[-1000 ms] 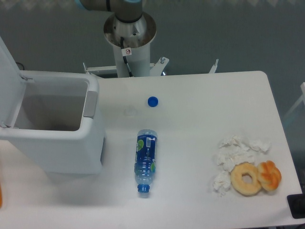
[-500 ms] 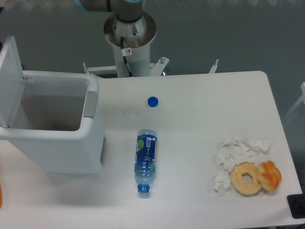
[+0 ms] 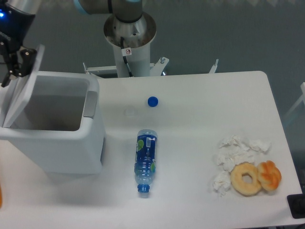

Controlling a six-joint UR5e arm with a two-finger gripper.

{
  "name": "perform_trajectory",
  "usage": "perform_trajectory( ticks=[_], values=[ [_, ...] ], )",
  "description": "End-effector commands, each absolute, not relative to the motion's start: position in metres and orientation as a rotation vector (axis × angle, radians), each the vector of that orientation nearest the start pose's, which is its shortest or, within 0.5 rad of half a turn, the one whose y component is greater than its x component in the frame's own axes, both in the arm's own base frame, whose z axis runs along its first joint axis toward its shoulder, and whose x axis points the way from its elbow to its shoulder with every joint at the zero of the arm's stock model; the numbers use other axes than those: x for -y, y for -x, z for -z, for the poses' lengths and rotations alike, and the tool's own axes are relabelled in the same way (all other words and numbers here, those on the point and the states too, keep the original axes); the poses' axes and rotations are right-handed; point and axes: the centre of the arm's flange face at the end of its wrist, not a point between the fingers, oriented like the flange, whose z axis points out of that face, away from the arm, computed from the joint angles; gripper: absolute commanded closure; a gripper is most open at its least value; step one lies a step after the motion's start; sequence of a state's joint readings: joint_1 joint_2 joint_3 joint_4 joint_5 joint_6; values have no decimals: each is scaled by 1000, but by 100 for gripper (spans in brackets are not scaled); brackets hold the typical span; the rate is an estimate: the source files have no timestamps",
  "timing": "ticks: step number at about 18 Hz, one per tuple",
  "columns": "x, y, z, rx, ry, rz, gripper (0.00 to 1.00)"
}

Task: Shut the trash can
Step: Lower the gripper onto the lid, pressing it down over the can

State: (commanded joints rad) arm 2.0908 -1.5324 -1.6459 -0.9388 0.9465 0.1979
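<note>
Fixed cam only: the trash can (image 3: pixel 57 143) sat at the table's (image 3: pixel 200 143) left edge, a boxy white plastic bin w/ rounded corners & a grey latch (image 3: pixel 90 103) on its right rim. Its flat lid (image 3: pixel 24 88) stood tilted over the opening, not shut. The gripper (image 3: pixel 14 64) was at the lid's top edge, prob. touching; whether its fingers were apart or together couldn't be told. The lid looked light, stiff & smooth, so a push near its free edge should swing it down; no grasp needed.
</note>
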Motion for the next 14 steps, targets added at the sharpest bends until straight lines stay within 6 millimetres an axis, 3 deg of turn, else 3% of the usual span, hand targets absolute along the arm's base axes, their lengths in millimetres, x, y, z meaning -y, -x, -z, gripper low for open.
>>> perform_trajectory(
  ticks=[7,14],
  values=[
    [-531,104,-542,180,2400,366,0],
    [-530,127,-535,228,2403,353,0]
  ],
)
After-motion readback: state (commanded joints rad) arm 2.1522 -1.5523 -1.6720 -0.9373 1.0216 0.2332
